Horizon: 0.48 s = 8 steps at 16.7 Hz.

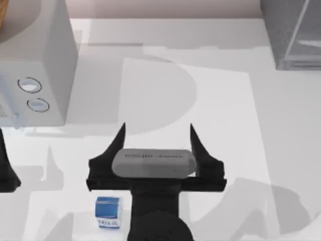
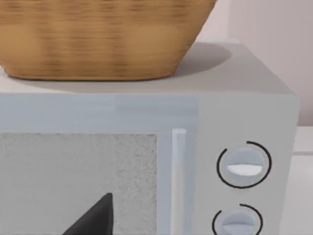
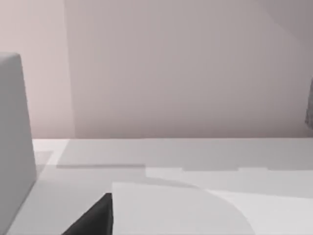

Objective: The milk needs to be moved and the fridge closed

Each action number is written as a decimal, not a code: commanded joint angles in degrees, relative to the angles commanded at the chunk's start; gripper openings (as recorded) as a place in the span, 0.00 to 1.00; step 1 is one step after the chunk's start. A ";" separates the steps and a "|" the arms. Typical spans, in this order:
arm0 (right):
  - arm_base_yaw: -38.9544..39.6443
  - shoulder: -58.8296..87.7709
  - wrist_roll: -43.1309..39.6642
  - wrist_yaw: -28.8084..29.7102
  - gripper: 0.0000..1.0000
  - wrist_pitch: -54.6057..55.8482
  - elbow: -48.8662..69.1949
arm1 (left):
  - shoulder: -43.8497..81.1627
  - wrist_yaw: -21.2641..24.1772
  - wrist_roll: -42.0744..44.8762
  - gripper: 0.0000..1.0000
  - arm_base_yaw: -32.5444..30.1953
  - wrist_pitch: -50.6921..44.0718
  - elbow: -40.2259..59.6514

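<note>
The milk (image 1: 108, 212), a small carton with a blue top and a white lower part, stands upright near the front edge of the table. My right gripper (image 1: 156, 133) is open over the table's middle, its two dark fingers pointing toward the back, and holds nothing. The carton is nearer the front than those fingers, just left of the right arm. One dark finger (image 3: 93, 220) rises at the lower edge of the right wrist view. The fridge (image 1: 288, 35), dark grey with a paler glassy door panel (image 1: 307, 27), stands at the back right corner. My left arm (image 1: 6, 173) sits at the table's left edge.
A light grey box with two round dials (image 1: 37, 70) stands at the back left. Close up in the left wrist view, this box (image 2: 146, 161) carries a wicker basket (image 2: 102, 39) on its top. White tabletop (image 1: 200, 100) stretches between the two boxes.
</note>
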 joint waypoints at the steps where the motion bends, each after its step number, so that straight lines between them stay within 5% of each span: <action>1: 1.65 5.00 -0.32 2.00 1.00 1.86 3.31 | 0.00 0.00 0.00 1.00 0.00 0.00 0.00; 8: 10.44 31.75 -1.72 12.88 1.00 11.91 21.19 | 0.00 0.00 0.00 1.00 0.00 0.00 0.00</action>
